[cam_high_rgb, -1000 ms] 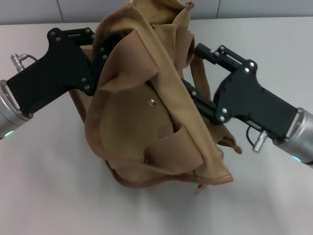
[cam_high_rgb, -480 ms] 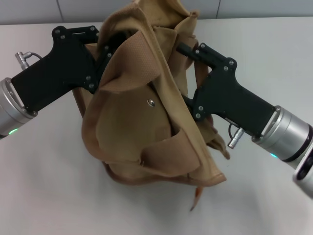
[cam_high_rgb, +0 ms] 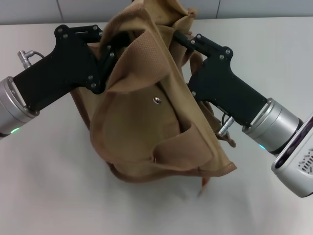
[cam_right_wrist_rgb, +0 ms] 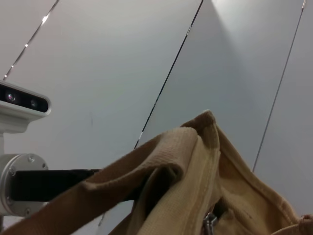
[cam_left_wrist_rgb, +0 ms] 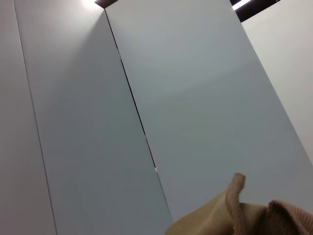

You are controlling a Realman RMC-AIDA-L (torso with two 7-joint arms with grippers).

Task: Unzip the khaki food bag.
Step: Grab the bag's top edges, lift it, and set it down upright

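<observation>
Against the moment before, the right arm's black housing sits further in toward the bag (cam_high_rgb: 156, 112) and its silver wrist has swung slightly away from the near right corner of the bench (cam_high_rgb: 44, 196); a white link of that arm now shows at the right edge. The bag's lower front flap has spread wider toward the right, and the left arm has barely shifted.

The bag stands crumpled at the middle of the bench, nearer the far edge, its snap (cam_high_rgb: 157, 100) facing up and forward, one wide handle (cam_high_rgb: 142, 54) draped across the front.

The left pincer (cam_high_rgb: 108, 45) reaches in from the left edge, its tips buried in folds at the bag's upper left; it is clenched on the cloth. The right pincer (cam_high_rgb: 180, 39) comes from the near right, angled up and inward, its tips lost in cloth at the bag's top right; it is partly open. The right wrist view shows a zipper pull (cam_right_wrist_rgb: 210, 223) among the folds.
</observation>
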